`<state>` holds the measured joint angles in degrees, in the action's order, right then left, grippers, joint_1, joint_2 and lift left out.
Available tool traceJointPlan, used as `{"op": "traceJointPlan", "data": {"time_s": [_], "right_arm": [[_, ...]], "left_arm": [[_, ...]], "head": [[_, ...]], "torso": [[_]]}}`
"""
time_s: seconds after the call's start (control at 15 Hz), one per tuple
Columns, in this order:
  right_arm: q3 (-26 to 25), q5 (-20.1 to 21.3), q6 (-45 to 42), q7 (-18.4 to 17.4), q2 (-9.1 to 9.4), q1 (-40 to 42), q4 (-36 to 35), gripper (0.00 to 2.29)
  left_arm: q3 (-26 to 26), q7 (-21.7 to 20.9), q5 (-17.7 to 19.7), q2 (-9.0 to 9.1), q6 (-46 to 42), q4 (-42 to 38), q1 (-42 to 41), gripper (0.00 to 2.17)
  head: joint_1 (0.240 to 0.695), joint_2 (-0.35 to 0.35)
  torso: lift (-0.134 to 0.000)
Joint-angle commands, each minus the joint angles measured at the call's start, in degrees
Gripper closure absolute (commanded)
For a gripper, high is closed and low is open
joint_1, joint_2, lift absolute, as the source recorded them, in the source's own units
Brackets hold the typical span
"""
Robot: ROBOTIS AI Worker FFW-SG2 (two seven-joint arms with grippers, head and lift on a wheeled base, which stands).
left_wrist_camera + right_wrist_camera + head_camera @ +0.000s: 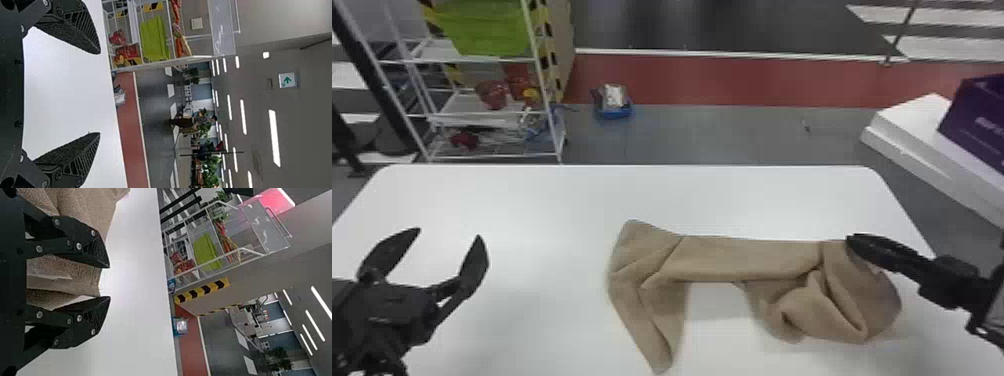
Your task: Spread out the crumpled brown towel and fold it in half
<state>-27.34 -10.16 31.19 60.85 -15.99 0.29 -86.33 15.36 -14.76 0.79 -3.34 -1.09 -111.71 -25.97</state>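
The brown towel point(747, 260) lies crumpled on the white table, a folded band running across its top, a flap hanging toward the front at its left end and a bunched heap at its right. At that heap's upper right edge is my right gripper point(852, 242). In the right wrist view my right gripper point(107, 282) is closing, with part of the towel point(66, 276) between and behind its fingers. My left gripper point(449, 235) stands open over the table's left side, away from the towel; in the left wrist view, nothing is between the fingers of the left gripper point(98, 93).
The white table point(507, 200) extends around the towel. Past its far left corner stands a wire shelf point(482, 112) with a green bin point(487, 27). A purple box point(977, 120) rests on a white surface point(922, 135) off the table's right side.
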Motion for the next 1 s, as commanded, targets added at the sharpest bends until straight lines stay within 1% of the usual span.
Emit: {"op": "traceJointPlan", "data": {"time_s": [0.0, 0.13, 0.2, 0.27, 0.33, 0.4, 0.47, 0.53, 0.6, 0.67, 0.73, 0.87, 0.93], "right_arm": [[-1.58, -0.92, 1.82, 0.06, 0.17, 2.35, -4.37, 2.07], [-2.45, -4.17, 6.39, 0.06, 0.70, 4.72, -12.10, 2.10], [-3.33, -5.84, 9.55, -0.12, 2.10, 5.60, -17.55, 2.10], [-4.21, -7.07, 13.24, -0.47, 4.39, 5.78, -23.18, 2.10], [-4.48, -7.68, 15.88, -1.08, 5.88, 5.78, -27.40, 2.10], [-4.92, -11.29, 19.40, -3.11, 6.94, 4.72, -31.35, 2.10], [-5.36, -15.51, 22.74, -6.18, 6.67, 3.32, -34.08, 2.10], [-5.36, -19.02, 26.43, -10.84, 6.24, 1.47, -37.59, 2.10], [-5.36, -21.31, 28.36, -13.12, 6.06, 0.15, -40.23, 2.10], [-5.36, -23.68, 31.70, -16.29, 6.06, -0.99, -42.95, 2.10], [-5.27, -26.05, 32.23, -19.19, 5.88, -1.78, -45.59, 2.10], [-4.12, -30.27, 32.40, -23.58, 7.99, -2.57, -49.54, 2.10], [-4.39, -31.06, 32.40, -24.99, 8.87, -2.75, -51.13, 2.10]], "left_arm": [[0.02, 0.00, 0.00, 0.00, 0.00, -0.09, 0.04, 0.16], [0.02, 0.00, 0.09, 0.18, 0.00, -0.18, 0.04, 0.16], [-0.07, 0.00, 0.09, 0.18, 0.00, -0.09, 0.04, 0.16], [-0.07, -0.09, 0.09, 0.09, 0.00, -0.18, 0.04, 0.16], [-0.07, -0.27, 0.18, 0.00, 0.00, -0.35, -0.14, 0.16], [0.02, -0.44, 0.18, 0.00, 0.00, -0.88, -0.57, 0.16], [0.28, -0.79, 0.18, -0.09, 0.18, -1.41, -0.93, 0.16], [0.63, -0.97, 0.18, -0.09, 0.70, -2.29, -1.19, 0.16], [0.81, -1.06, 0.18, -0.09, 1.06, -2.99, -1.63, 0.16], [1.07, -1.14, 0.18, -0.09, 1.41, -3.87, -2.07, 0.16], [1.16, -1.14, 0.18, -0.09, 1.76, -4.31, -2.16, 0.16], [1.42, -1.14, -0.26, 0.00, 4.40, -5.80, -2.95, 0.16], [1.25, -1.14, -0.26, -0.09, 4.40, -5.89, -2.95, 0.16]], "head": [[0.695, -0.048], [0.695, -0.052], [0.695, -0.051], [0.695, -0.043], [0.695, -0.034], [0.695, -0.021], [0.695, -0.007], [0.695, 0.004], [0.695, 0.023], [0.695, 0.032], [0.695, 0.042], [0.695, 0.062], [0.695, 0.078]], "torso": [[-0.124], [-0.124], [-0.124], [-0.124], [-0.124], [-0.124], [-0.124], [-0.124], [-0.124], [-0.124], [-0.124], [-0.124], [-0.124]]}}
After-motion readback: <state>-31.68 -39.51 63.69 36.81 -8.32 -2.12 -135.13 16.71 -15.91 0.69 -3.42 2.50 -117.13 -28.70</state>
